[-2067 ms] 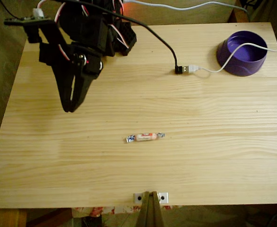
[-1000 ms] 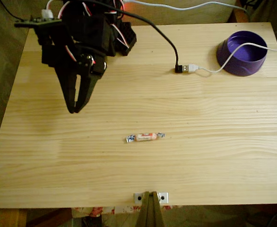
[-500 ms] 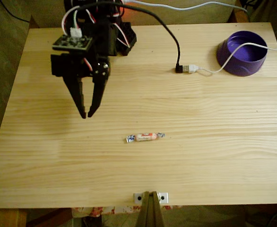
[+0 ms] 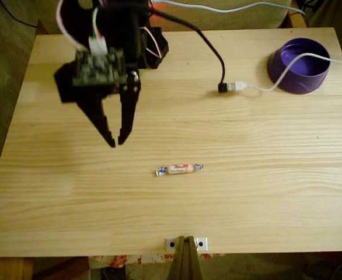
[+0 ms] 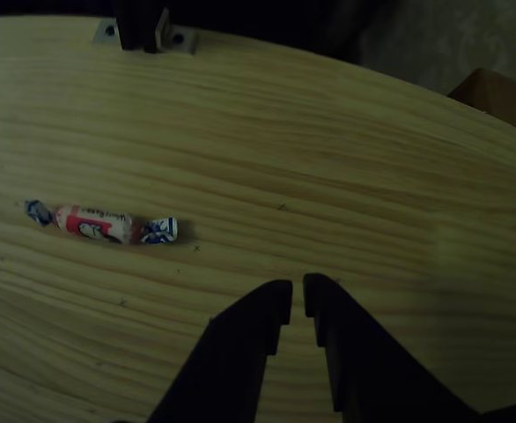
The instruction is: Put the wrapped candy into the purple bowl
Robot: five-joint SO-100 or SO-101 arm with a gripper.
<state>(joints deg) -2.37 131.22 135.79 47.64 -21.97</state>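
The wrapped candy [image 4: 180, 169] lies flat on the wooden table, near the middle and toward the front edge in the fixed view. It has a pinkish-orange middle and twisted bluish ends. The purple bowl [image 4: 299, 65] stands at the table's far right corner, with a white cable lying across its rim. My black gripper [image 4: 117, 142] hangs above the table, up and to the left of the candy, and is apart from it. Its fingers are a narrow gap apart and hold nothing. In the other view the gripper [image 5: 297, 291] points at bare wood, with the candy [image 5: 99, 224] off to its left.
A white USB plug [image 4: 236, 86] joined to a black cable [image 4: 217, 61] lies between the arm and the bowl. A small metal bracket [image 4: 186, 242] sits at the front table edge, and the bracket [image 5: 143, 33] also appears in the other view. The arm base [image 4: 150, 46] is at the back left.
The gripper has swung right and forward toward the candy and has turned to face the camera. Its fingers have parted slightly. The candy and the bowl have not moved.
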